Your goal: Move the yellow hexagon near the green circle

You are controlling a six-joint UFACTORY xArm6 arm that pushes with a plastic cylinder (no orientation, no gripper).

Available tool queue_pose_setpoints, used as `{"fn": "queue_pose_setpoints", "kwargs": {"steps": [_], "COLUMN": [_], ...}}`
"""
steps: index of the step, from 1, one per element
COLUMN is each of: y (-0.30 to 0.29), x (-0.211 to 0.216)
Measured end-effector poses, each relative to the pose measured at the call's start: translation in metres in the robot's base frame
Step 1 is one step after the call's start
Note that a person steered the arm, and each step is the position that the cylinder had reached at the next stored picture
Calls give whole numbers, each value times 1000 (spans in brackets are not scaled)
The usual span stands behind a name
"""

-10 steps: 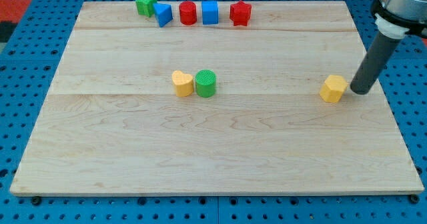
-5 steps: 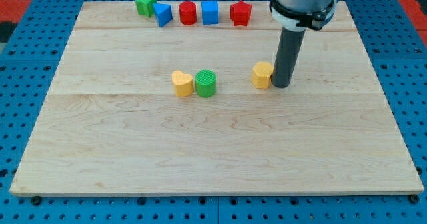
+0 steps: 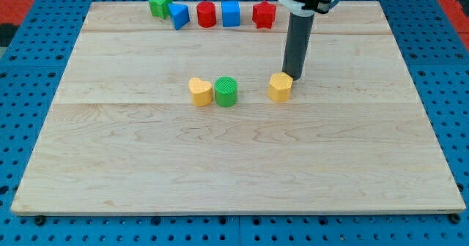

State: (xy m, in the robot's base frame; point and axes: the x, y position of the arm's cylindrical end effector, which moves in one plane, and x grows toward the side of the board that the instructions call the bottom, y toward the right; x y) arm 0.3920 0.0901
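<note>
Yellow hexagon block (image 3: 279, 87) lies on the pale wooden worktop (image 3: 242, 158), a little right of the view's centre. My tip (image 3: 294, 78) sits at the hexagon's upper-right corner, touching it or just beside it; contact cannot be told for certain. There are no fingers on this rig: the arm ends in a plain dark rod, so nothing opens, closes or is held.

Arm pose: the rod comes down from the view's top, nearly upright, with a grey collar above it partly cut off by the frame edge.

Green circle block (image 3: 226, 91) stands to the view's left of the hexagon, near but apart, with bare worktop between them. A yellow heart-shaped block (image 3: 200, 91) sits just beside the green circle on its far, left side, touching or nearly so.

Along the worktop's top edge runs a row, left to right: green star-like block (image 3: 160, 4), blue triangular block (image 3: 178, 15) touching it, red block (image 3: 207, 15) of rounded or many-sided shape, blue square block (image 3: 231, 15), red block (image 3: 264, 15) of unclear shape. The row lies well apart from the hexagon. The worktop rests on a blue perforated base (image 3: 29, 70).
</note>
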Motion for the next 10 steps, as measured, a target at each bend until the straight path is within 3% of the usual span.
{"fn": "queue_pose_setpoints", "kwargs": {"steps": [2, 5, 8, 9, 10], "y": [37, 2, -20, -15, 55], "x": [-1, 24, 13, -37, -102]}}
